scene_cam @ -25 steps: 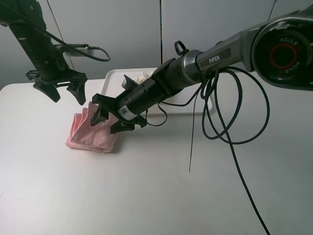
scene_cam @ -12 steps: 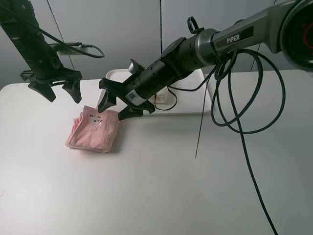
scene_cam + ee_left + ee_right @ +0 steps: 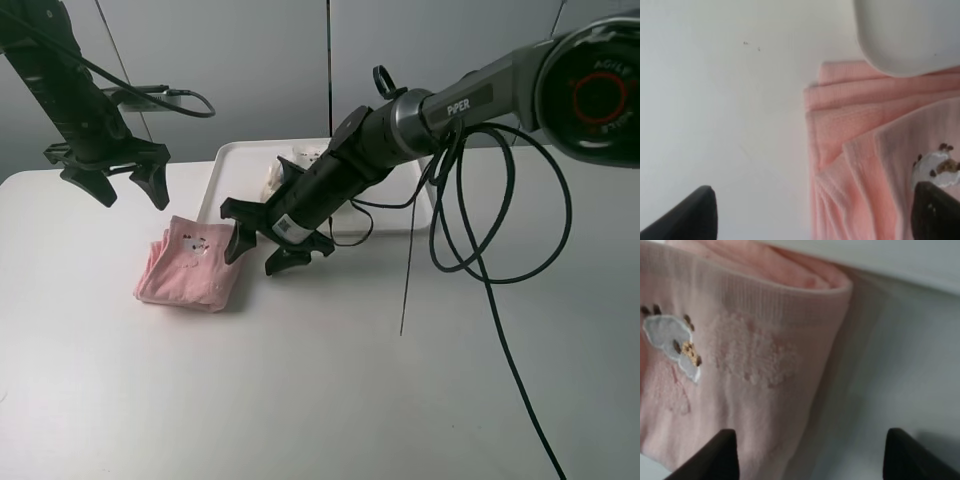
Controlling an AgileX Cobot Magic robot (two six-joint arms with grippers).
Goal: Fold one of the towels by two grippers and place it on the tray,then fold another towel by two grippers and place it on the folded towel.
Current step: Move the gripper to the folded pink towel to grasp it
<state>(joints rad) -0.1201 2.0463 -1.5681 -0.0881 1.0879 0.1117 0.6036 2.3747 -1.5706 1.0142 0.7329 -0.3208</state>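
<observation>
The pink towel point(image 3: 190, 265) lies folded on the table, its white cartoon-face patch point(image 3: 205, 243) facing up. My right gripper point(image 3: 258, 255) is open, low beside the towel's right folded edge, touching nothing. In the right wrist view the pink towel point(image 3: 755, 340) fills only the left part of the area ahead of the spread fingers. My left gripper point(image 3: 132, 195) hangs open above the table, behind and left of the towel; its wrist view shows the pink towel point(image 3: 880, 150) layers and a tray corner point(image 3: 905, 35). The cream towel point(image 3: 296, 157) sits on the white tray point(image 3: 225, 160), mostly hidden by the right arm.
Black cables point(image 3: 470, 240) loop from the right arm down over the table on the right. The tray's near rim point(image 3: 890, 255) runs close behind the pink towel. The white table point(image 3: 300, 400) stretches toward the front.
My right gripper has swung off the towel, up toward the tray, then down to the table beside the towel's right edge. The left gripper has barely shifted.
</observation>
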